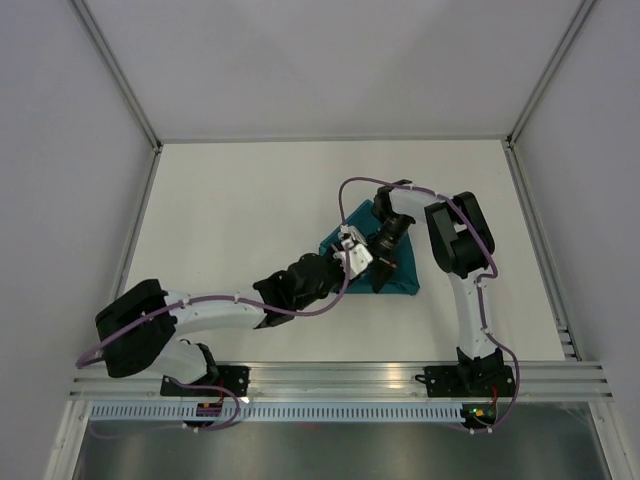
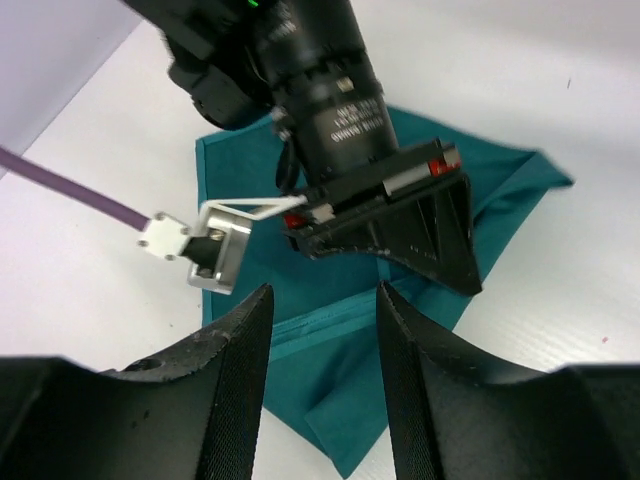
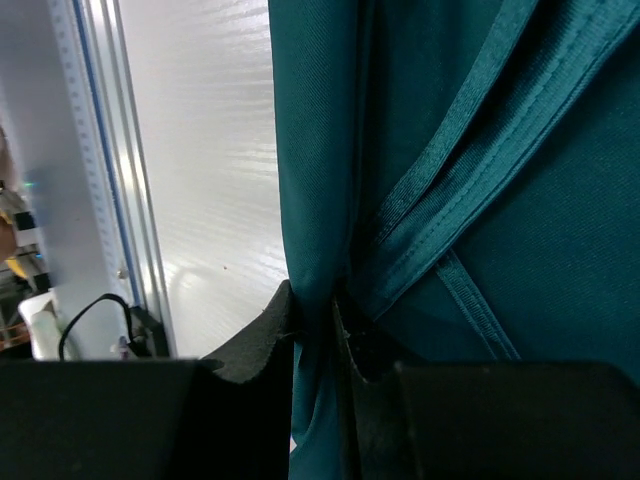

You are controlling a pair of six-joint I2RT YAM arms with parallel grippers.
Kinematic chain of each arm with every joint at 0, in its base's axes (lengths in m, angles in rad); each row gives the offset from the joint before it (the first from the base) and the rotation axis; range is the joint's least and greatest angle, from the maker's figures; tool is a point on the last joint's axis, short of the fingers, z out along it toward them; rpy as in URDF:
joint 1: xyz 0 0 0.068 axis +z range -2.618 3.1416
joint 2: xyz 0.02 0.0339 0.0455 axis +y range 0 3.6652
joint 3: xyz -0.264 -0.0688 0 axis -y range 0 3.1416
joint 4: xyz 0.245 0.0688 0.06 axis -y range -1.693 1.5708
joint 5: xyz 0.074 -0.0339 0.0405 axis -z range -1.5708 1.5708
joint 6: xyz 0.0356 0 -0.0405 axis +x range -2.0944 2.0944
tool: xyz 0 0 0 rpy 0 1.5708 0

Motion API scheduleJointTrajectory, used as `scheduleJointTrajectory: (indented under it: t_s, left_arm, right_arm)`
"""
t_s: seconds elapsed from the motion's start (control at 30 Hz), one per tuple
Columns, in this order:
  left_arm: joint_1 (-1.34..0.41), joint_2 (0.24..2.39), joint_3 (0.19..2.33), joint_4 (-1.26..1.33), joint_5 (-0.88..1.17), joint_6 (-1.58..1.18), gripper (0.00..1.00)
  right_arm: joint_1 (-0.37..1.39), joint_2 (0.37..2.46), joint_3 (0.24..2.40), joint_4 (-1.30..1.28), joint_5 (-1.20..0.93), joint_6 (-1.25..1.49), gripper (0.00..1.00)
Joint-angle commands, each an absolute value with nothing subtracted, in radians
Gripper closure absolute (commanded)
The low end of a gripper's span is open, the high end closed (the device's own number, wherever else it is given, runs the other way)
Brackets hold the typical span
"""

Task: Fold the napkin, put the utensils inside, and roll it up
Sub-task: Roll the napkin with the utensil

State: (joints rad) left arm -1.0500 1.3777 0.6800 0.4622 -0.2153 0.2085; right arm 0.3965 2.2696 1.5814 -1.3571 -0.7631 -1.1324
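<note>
R claw (image 3: 314,305) angled down pinches napkin (image 3: 520,220) fold; L claw (image 2: 323,300) spread, hovering beside.

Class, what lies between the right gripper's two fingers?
A bunched fold of the napkin, pinched by the fingers of the right gripper; the right wrist view shows it.

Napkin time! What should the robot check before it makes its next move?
1. Right end effector pinching a fold of the napkin: ok.
2. Left end effector open and empty: ok.
3. Utensils in sight: not ok, none shows in any view.
4. Napkin wholly on the table: ok.
5. Room between the two end effectors: cannot tell, they hang very close together over the cloth.
</note>
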Motion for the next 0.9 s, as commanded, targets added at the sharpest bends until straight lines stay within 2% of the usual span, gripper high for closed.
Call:
scheduleJointTrajectory:
  t_s: [0.0,0.27,0.87]
  left_arm:
    - [-1.12,1.478,0.715,0.508,-0.383,0.426,0.49]
    - [-1.224,1.692,0.795,0.431,-0.328,0.535,0.46]
    - [-1.226,1.859,0.854,0.465,-0.215,0.563,0.45]
  right_arm:
    - [0.391,2.37,1.569,-1.272,-0.627,-1.215,0.78]
    - [0.374,2.387,1.594,-1.284,-0.63,-1.209,0.77]
    - [0.365,2.402,1.611,-1.282,-0.63,-1.186,0.78]
